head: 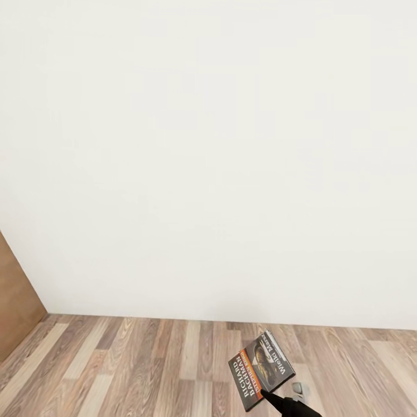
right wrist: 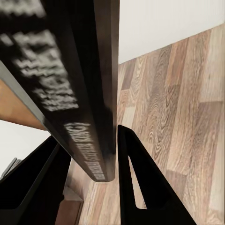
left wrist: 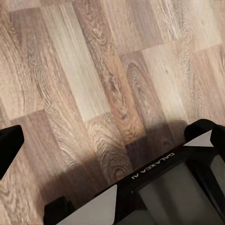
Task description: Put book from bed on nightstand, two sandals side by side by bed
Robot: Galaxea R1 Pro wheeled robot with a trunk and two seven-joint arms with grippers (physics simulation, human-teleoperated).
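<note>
From the head view, the book (head: 261,368) hangs in the air low at the right, over the wood-plank floor (head: 133,370) and in front of the plain white wall (head: 208,156), pinched at its lower corner by the right gripper (head: 267,395), whose dark fingers close on the cover from either side. Its cover faces the camera, and the long axis runs on a slant, from the gripped lower end up and to the right; the white "RICHARD BACHMAN" lettering runs across that slant beside an orange band. A slice of brown wooden panel (head: 17,301) shows at the left edge. The right wrist view gives what the head view cannot: the book (right wrist: 79,89) seen nearly edge-on, its dark spine with blurred white print running away from the camera between the two black fingers (right wrist: 140,187), both pressed against it (the cover art is not readable here). The left wrist view looks straight down at the floor planks (left wrist: 93,70) and a part of the robot's dark body (left wrist: 168,187) marked "GALAXEA AI"; a black finger (left wrist: 8,145) sits at one edge, but whether the left gripper's fingers are apart or together I cannot tell.
</note>
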